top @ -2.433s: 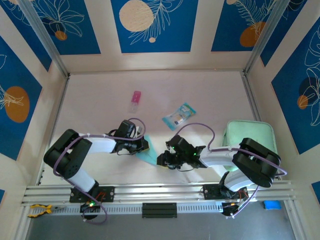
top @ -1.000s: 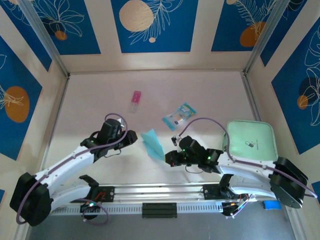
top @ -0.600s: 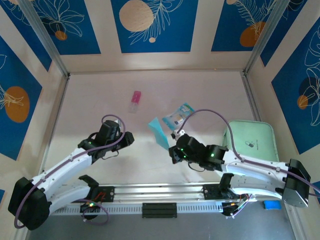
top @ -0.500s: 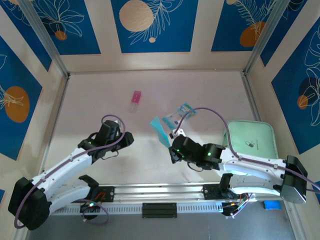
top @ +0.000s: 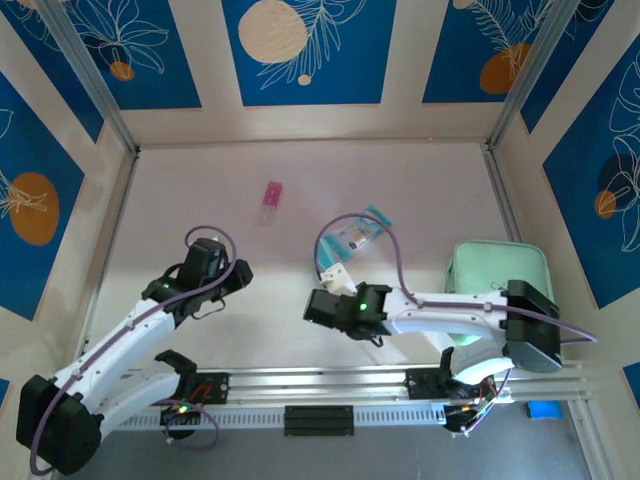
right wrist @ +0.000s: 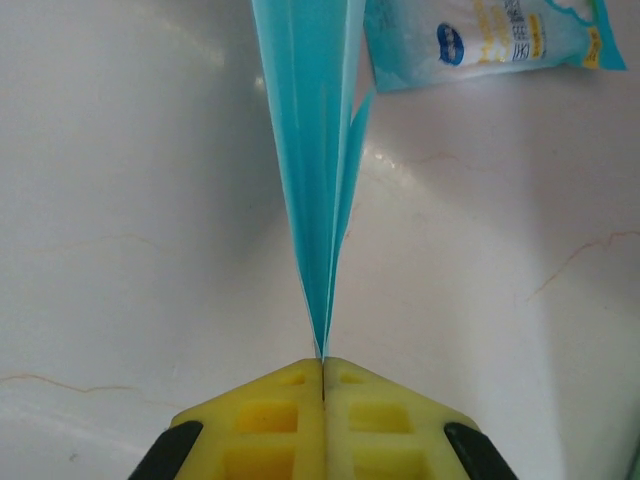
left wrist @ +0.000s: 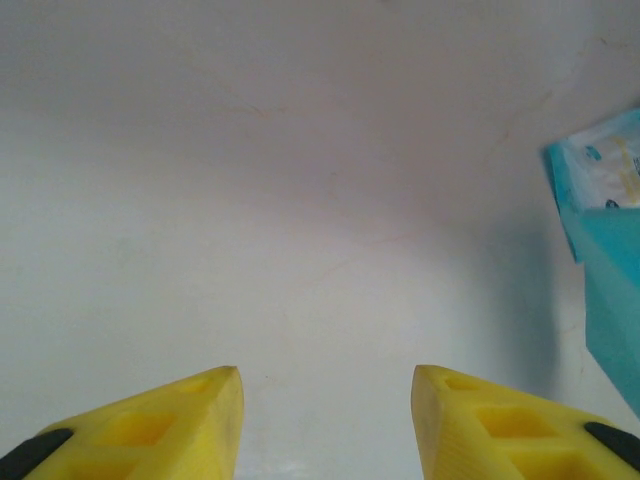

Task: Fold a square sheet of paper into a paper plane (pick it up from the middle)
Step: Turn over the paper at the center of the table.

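The square sheet of paper is folded into a slim light-blue paper plane (right wrist: 315, 200), seen edge-on with its layers fanning upward. My right gripper (right wrist: 322, 362) is shut on its narrow end and holds it above the table. In the top view the right gripper (top: 333, 283) is at mid-table, below the printed packet. The plane's blue edge (left wrist: 615, 300) also shows at the right of the left wrist view. My left gripper (left wrist: 325, 375) is open with bare table between its fingers. It hangs well to the left (top: 238, 274), apart from the plane.
A teal-and-clear printed packet (top: 358, 232) (right wrist: 490, 35) lies just beyond the plane. A small pink object (top: 271, 200) lies farther back on the left. A mint-green bin (top: 500, 280) rests at the right, partly under the right arm.
The right gripper carried the plane up and slightly rightward and turned it edge-on. The left arm drew back to the left and its jaws opened about halfway.
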